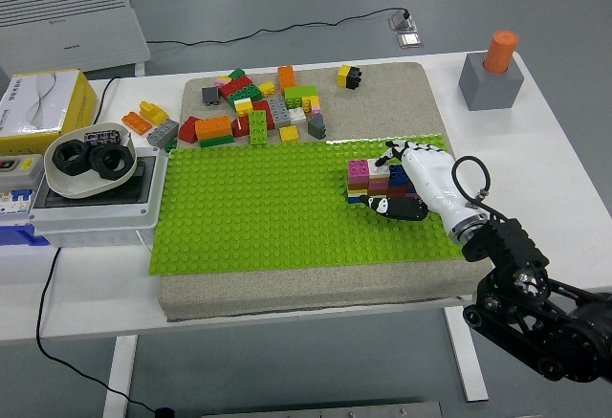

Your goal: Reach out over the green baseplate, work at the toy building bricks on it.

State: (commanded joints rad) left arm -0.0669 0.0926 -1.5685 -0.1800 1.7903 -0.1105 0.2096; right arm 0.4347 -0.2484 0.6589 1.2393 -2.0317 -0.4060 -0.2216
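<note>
fingers [397, 209] clasp brick stack [371, 181] near green baseplate [258, 212] right edge.

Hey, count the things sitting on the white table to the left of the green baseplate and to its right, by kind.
Yellow box: 1
White bowl with black rings: 1
Grey electrical box: 1
Grey block with orange cylinder: 1
Total: 4

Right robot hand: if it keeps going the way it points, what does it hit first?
The right robot hand points left and already seems to touch the stacked bricks; beyond lies bare green baseplate.
</note>
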